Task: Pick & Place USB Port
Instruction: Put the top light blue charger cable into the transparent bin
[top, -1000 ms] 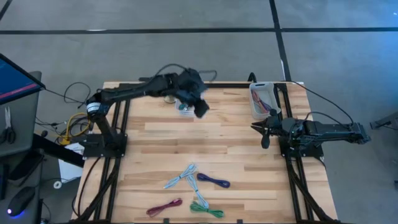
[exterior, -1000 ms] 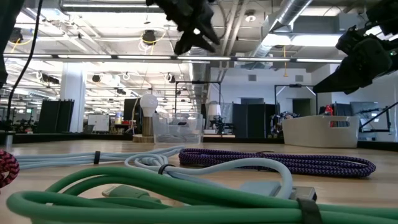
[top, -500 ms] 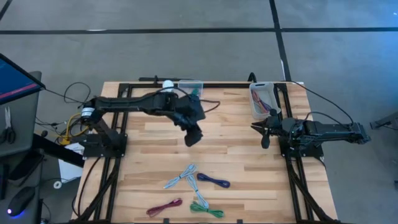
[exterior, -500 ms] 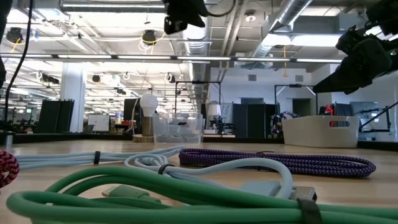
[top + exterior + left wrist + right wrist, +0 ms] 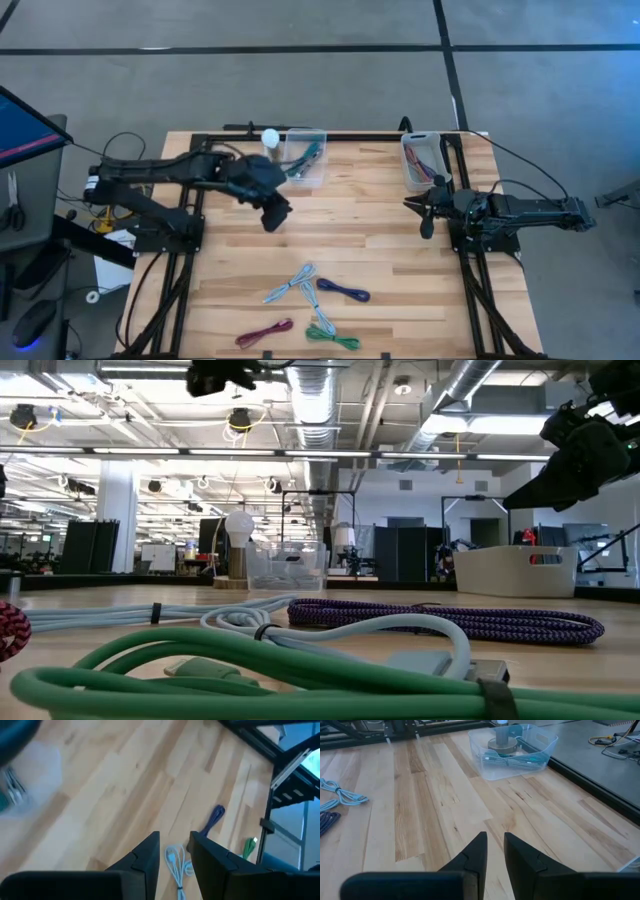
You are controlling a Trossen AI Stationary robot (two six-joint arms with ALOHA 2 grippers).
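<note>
A clear bin (image 5: 303, 160) stands at the table's far edge, and a teal USB cable (image 5: 306, 156) lies inside it; the right wrist view shows the same bin (image 5: 516, 749) and cable (image 5: 506, 761). My left gripper (image 5: 272, 215) hovers open above the table, near and left of the bin, with nothing between its fingers (image 5: 150, 857). Five coiled cables lie near the front edge: two light blue (image 5: 290, 283), one purple (image 5: 343, 291), one maroon (image 5: 265, 333) and one green (image 5: 331, 336). My right gripper (image 5: 425, 215) waits at the right with its fingers a narrow gap apart and nothing between them.
A white bin (image 5: 420, 160) with more cables stands at the far right corner. A white bulb (image 5: 269, 137) sits beside the clear bin. Black frame rails (image 5: 190, 230) run along the table's left and right sides. Bare wood lies between the arms at the table's middle.
My left gripper has swung away from above the clear bin, toward the table's left and near edges, staying high over the wood. Its finger gap looks unchanged. The teal cable rests in the bin.
</note>
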